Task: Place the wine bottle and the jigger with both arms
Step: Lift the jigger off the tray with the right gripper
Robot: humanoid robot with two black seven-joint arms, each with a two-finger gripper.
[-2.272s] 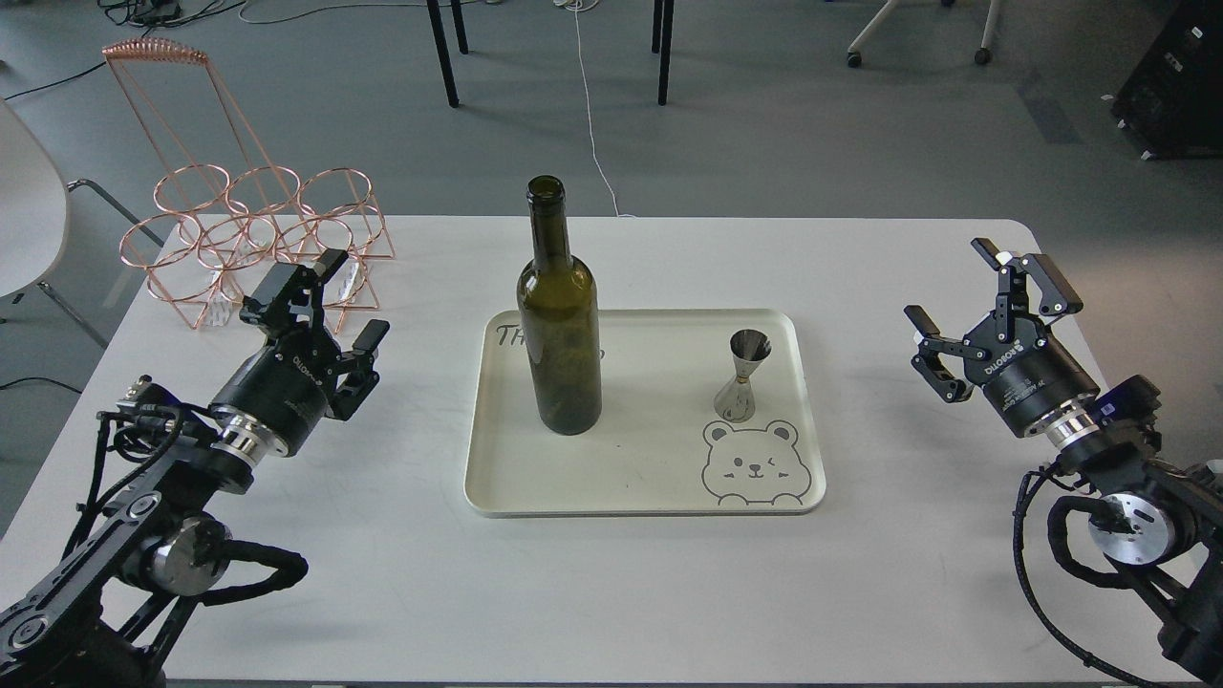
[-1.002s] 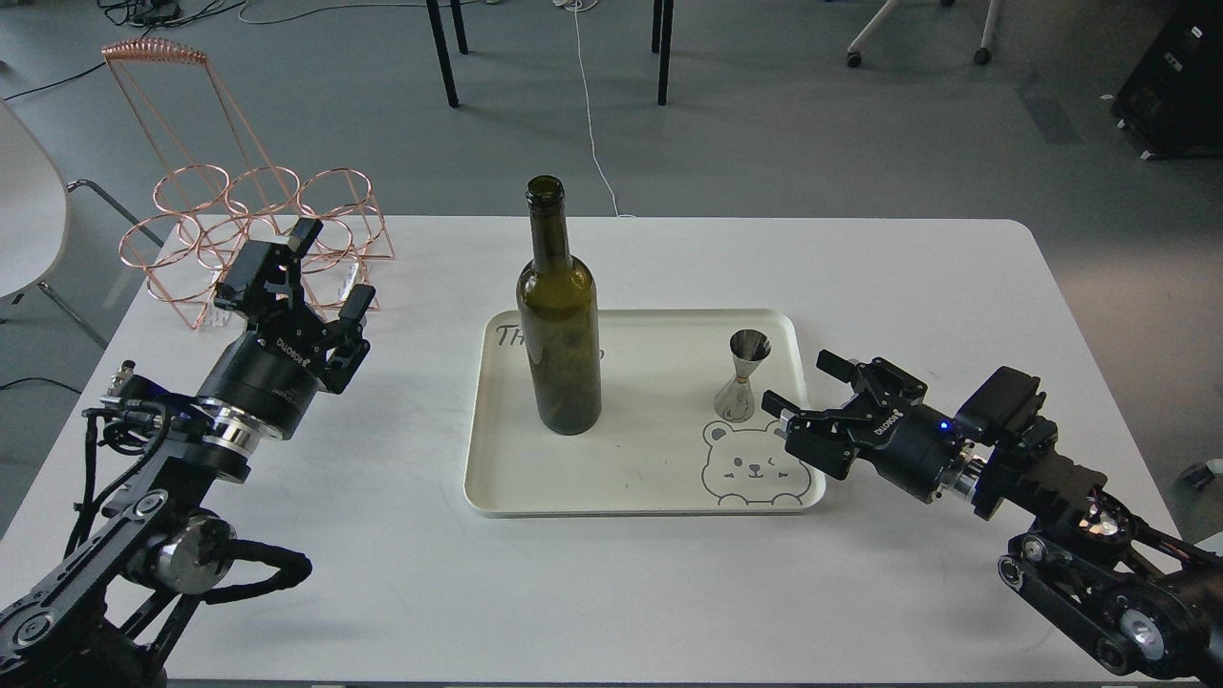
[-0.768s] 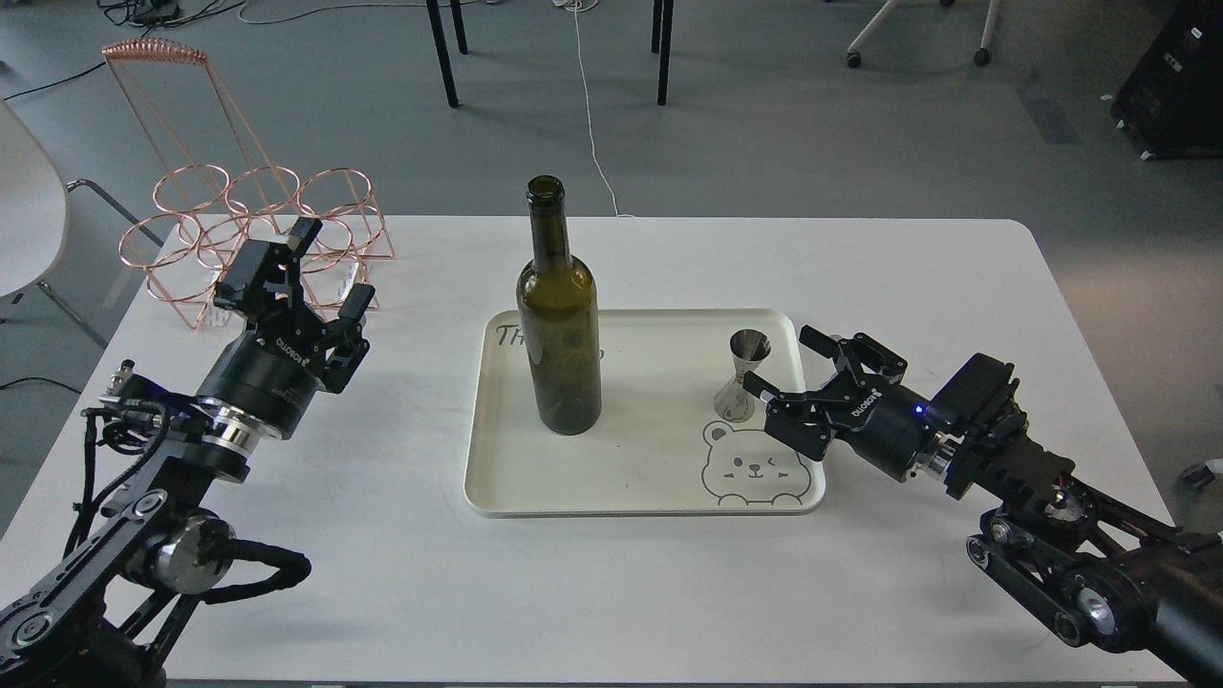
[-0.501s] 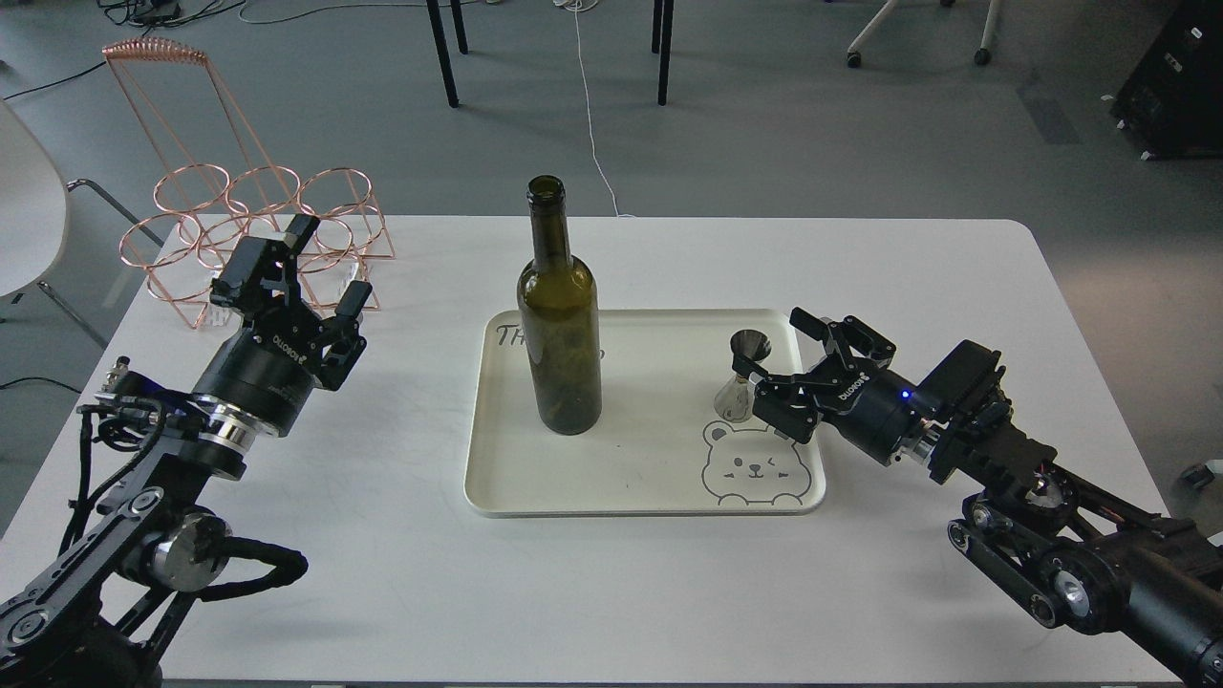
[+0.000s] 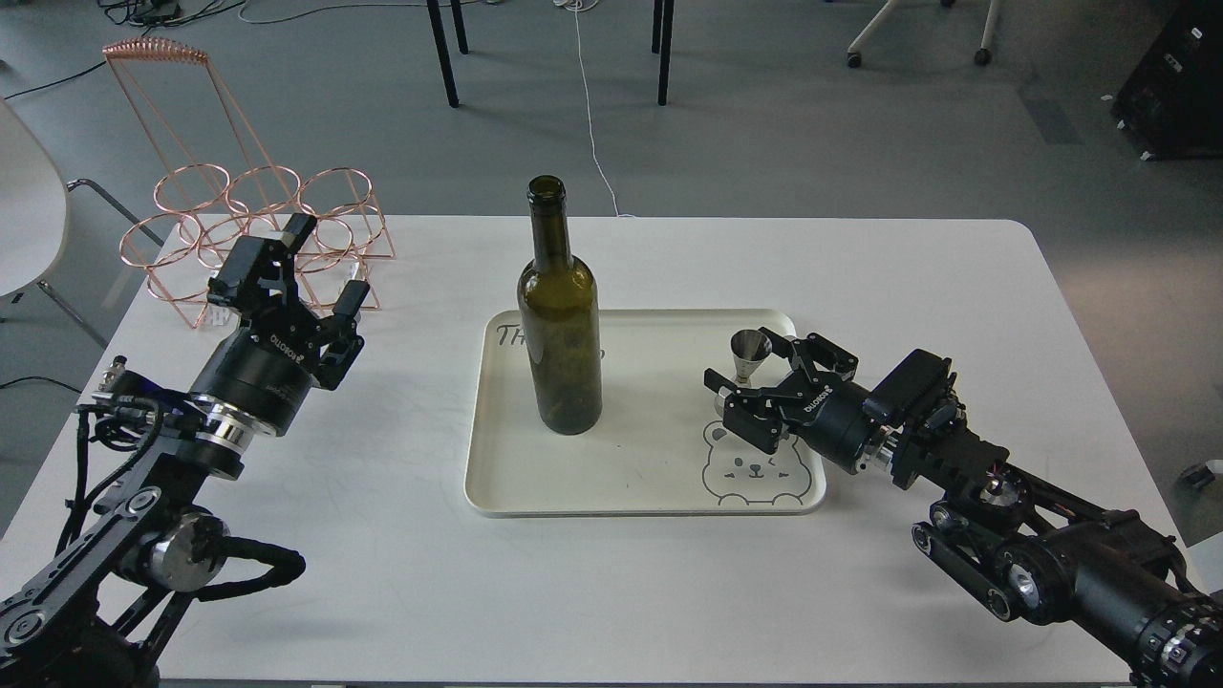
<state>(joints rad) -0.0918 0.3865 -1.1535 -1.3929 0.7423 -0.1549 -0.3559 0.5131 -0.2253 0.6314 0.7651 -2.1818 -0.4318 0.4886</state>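
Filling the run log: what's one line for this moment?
right tool: open, around jigger | left tool: open, by copper rack | wine bottle: upright on tray

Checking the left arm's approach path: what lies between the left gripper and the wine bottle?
In the head view, only bare white table and the cream tray's left rim separate the open left gripper from the wine bottle.
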